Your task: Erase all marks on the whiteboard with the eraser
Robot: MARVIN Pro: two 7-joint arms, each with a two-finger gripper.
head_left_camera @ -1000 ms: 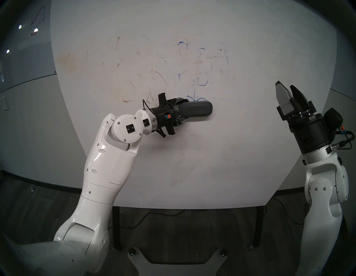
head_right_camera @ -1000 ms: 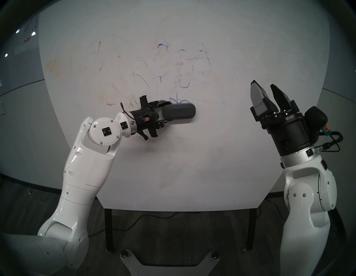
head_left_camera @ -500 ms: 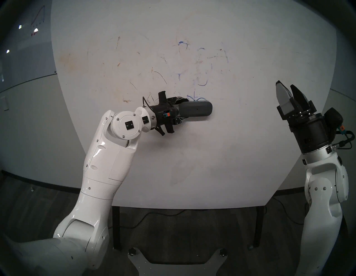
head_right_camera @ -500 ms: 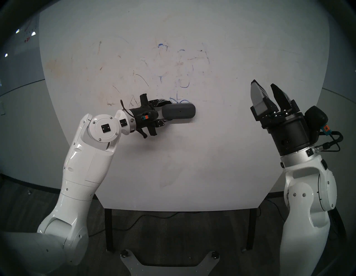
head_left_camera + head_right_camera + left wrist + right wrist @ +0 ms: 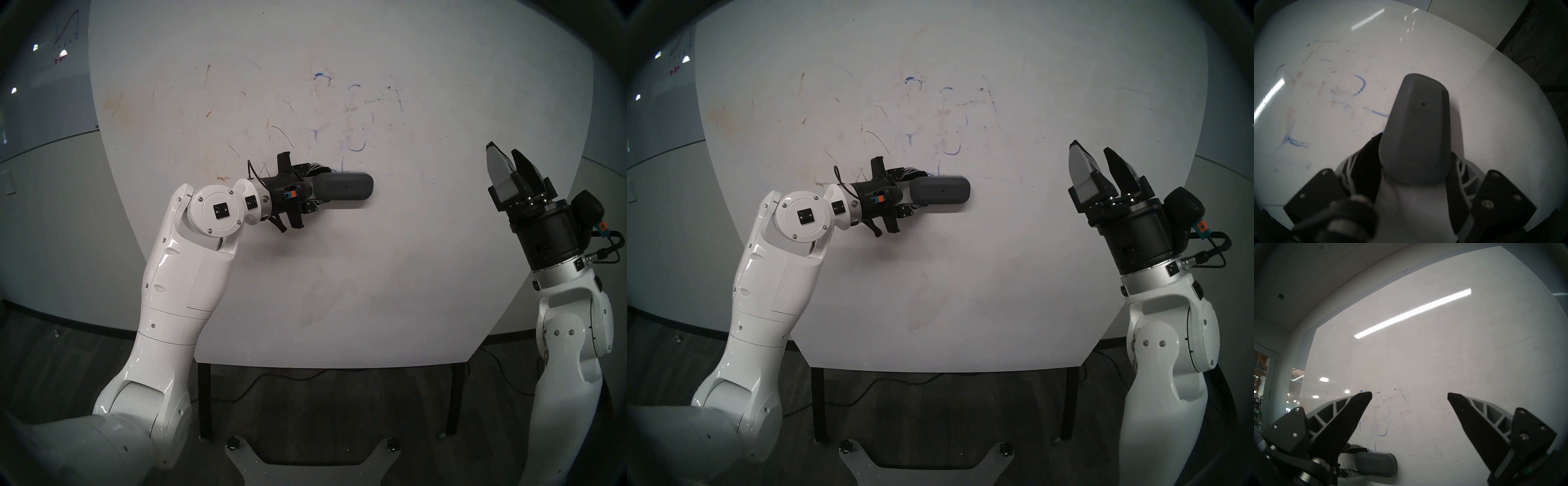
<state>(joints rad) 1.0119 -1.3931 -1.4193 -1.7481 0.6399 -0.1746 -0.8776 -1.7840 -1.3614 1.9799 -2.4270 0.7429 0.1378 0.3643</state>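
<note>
1. The whiteboard (image 5: 424, 271) stands upright, large and white, smudged with brownish stains.
2. The marks (image 5: 358, 147) are seen as faint, broken blue lines on its upper middle.
3. The eraser (image 5: 344, 187), a dark grey oblong block, is pressed flat against the board, lying level just below those lines.

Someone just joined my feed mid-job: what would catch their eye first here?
First, the dark grey eraser gripped in the left gripper and pressed flat on the whiteboard near its middle. Just above it are leftover blue marks, half wiped. At the right, the right gripper hangs open, holding nothing.
</note>
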